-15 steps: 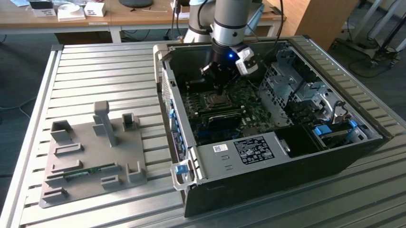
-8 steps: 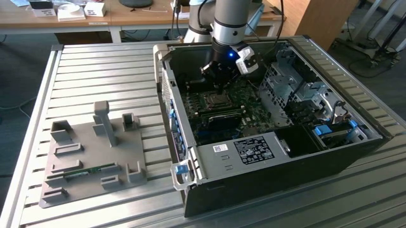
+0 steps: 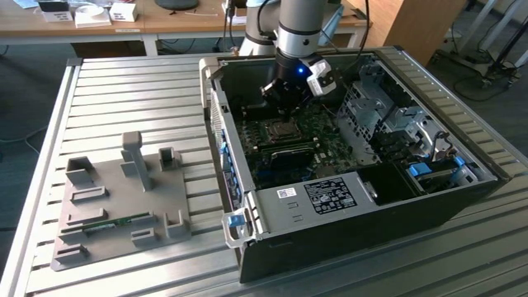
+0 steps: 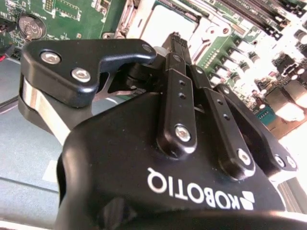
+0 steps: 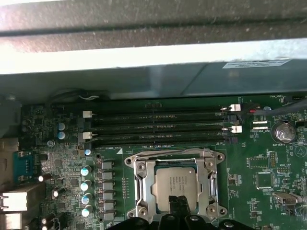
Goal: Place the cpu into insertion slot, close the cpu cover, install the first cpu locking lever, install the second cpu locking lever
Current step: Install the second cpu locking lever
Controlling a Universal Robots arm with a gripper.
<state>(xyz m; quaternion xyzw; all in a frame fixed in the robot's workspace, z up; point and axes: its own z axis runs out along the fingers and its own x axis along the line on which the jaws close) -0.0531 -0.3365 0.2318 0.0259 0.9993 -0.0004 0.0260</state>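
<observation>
Fingers pinched together and empty, gripper [image 5: 181, 205] sits over the seated cpu [image 5: 176, 186] — cover [image 5: 144, 187] down, levers call for pressing.

Surface notes. Desk [image 3: 123, 99]: ribbed metal slats, brushed silver, dull sheen. Grey fixture plate [image 3: 115, 204] at the exterior view's left: matt plastic look, smooth. Computer case [image 3: 363, 216]: matt black painted metal outside, bare grey sheet metal on inner walls; blue plastic latch [image 3: 235, 221] at its near corner. Circuit board [image 5: 268, 158]: glossy green lacquer. Memory slots [image 5: 158, 127]: black plastic with white clips. The cpu [image 5: 178, 186]: satin silver-grey metal top. The cpu cover [image 5: 144, 184]: bright bare metal frame, reflective. End effector [image 4: 178, 45]: black, semi-gloss, smooth, with shiny metal screw heads. Far bench [image 3: 165, 18]: light wood top.
</observation>
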